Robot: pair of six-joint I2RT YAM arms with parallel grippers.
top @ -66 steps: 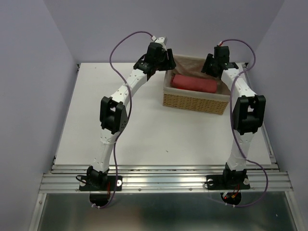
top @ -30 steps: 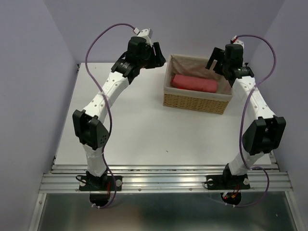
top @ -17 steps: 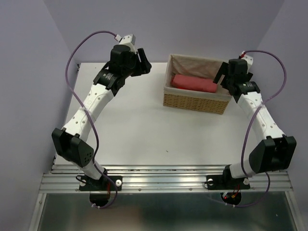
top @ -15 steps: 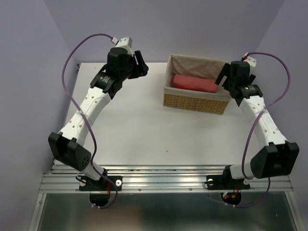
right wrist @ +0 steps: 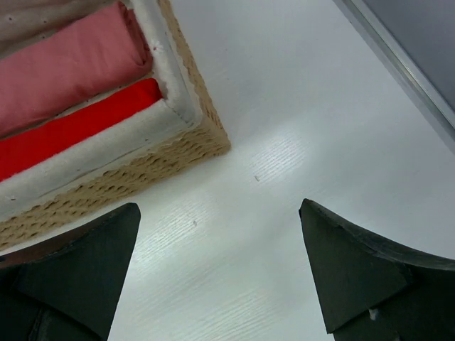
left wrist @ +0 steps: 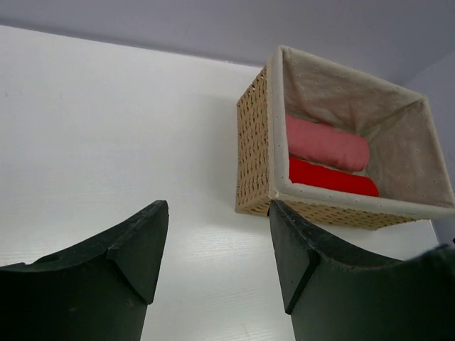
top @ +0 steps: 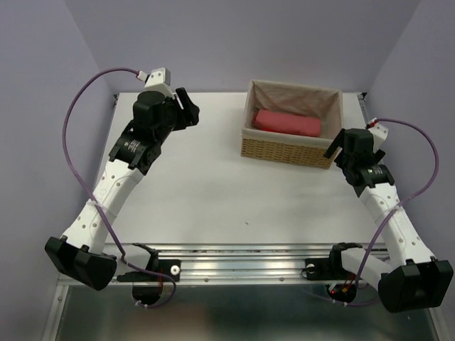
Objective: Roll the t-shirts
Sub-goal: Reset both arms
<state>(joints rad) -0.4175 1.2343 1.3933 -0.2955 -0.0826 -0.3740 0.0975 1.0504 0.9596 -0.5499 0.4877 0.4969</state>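
Note:
Two rolled t-shirts lie side by side in the tan wicker basket (top: 284,150) at the back right of the table. The left wrist view shows a salmon roll (left wrist: 327,142) behind a brighter red roll (left wrist: 330,177). The right wrist view has the same salmon roll (right wrist: 64,64) and red roll (right wrist: 71,128) at its top left. From above only one reddish roll (top: 286,122) can be made out. My left gripper (top: 190,108) hovers open and empty, left of the basket. My right gripper (top: 346,140) hangs open and empty off the basket's near right corner.
The basket (left wrist: 256,149) is cloth-lined, its rim (right wrist: 178,78) pale. White table (top: 213,192) stretches between the arms. A metal rail (top: 242,266) runs along the near edge, and lilac walls close in on three sides.
Both arms have drawn back from the basket: the left swung out to the left, the right came down toward the near right. The rolls stay in the basket.

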